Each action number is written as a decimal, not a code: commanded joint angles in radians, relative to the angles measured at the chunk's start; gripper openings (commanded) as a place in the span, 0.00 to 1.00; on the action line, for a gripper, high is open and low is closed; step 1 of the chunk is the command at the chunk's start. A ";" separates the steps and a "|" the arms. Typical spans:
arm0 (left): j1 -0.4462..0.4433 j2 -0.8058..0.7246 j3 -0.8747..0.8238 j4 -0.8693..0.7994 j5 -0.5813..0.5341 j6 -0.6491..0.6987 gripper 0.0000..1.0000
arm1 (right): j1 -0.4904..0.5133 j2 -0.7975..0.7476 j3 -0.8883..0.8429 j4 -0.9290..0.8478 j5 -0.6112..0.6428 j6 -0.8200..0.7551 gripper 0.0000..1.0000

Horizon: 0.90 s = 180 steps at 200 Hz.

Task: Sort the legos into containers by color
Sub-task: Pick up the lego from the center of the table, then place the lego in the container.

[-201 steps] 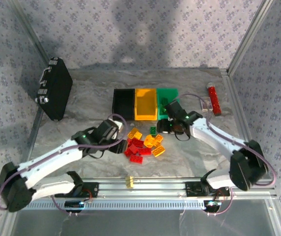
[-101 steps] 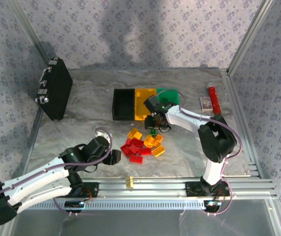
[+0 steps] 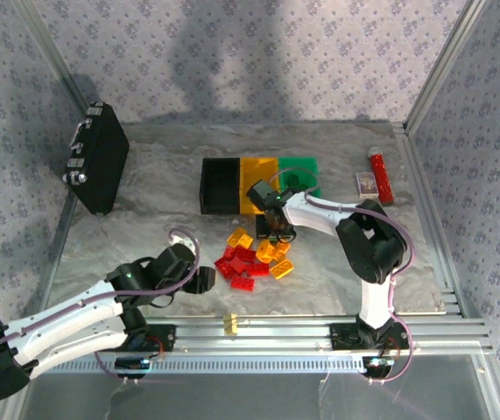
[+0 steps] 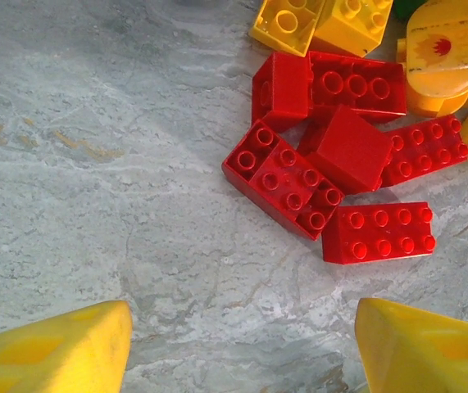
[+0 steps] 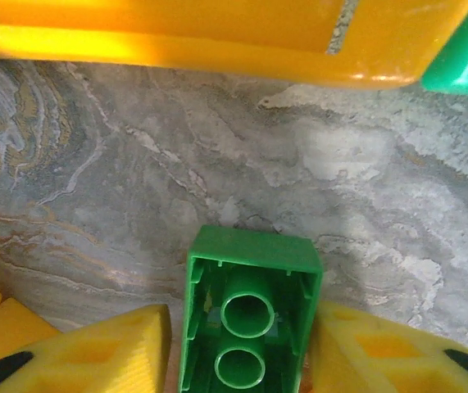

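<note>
A loose pile of legos lies mid-table, red ones to the left and yellow-orange ones to the right. Behind it the containers stand in a row: black, orange, green. My right gripper is down at the pile's far edge, just in front of the orange bin. It is shut on a green lego, hollow underside toward the camera, one finger on each long side. My left gripper hangs open over bare table, left of the red legos.
A flat black case leans at the far left. A red cylinder and a small card box lie at the far right. A metal rail with a tiny yellow block runs along the near edge.
My right arm swung left from the green bin to the pile's far edge and closed around the green lego. My left arm drew back toward the near left, then held still.
</note>
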 commanded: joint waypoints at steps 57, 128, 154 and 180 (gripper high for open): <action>-0.011 0.012 0.026 0.008 -0.019 -0.014 0.73 | 0.006 -0.160 0.043 -0.123 0.117 -0.004 0.32; -0.053 0.039 0.027 0.037 -0.036 -0.034 0.73 | -0.224 -0.221 0.154 -0.171 0.082 -0.130 0.33; -0.080 0.044 0.024 0.046 -0.053 -0.054 0.72 | -0.301 -0.143 0.252 -0.201 0.070 -0.166 0.33; -0.116 0.048 0.025 0.053 -0.076 -0.075 0.72 | -0.343 -0.058 0.373 -0.240 0.062 -0.194 0.33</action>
